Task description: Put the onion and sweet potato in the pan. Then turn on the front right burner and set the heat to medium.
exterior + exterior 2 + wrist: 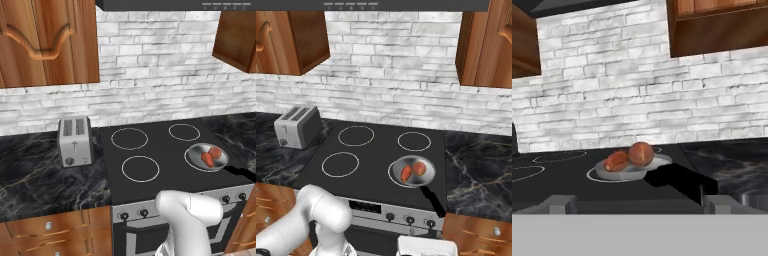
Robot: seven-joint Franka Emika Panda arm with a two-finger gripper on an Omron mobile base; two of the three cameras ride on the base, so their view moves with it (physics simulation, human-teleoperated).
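Black glass cooktop (165, 150) set in dark marble counter (45, 175), white brick wall behind, wood cabinets (47, 40) above. Row of knobs (410, 219) along the stove front.

Arm (187, 215) low at 6 o'clock in the left base view, bent over the stove front.

Toaster (75, 141) on the counter at 9 o'clock from the cooktop, just beside its edge.

Pan (206, 156) sits on the front right burner (592, 175), at 3 o'clock from the front left ring; black handle (432, 199) points toward 5 o'clock, over the stove edge.

In the pan: sweet potato (406, 172) and onion (419, 168), touching, onion at the 2 o'clock side.

Fingertips (562, 203) low in the hand view, jaws wide apart, holding nothing.
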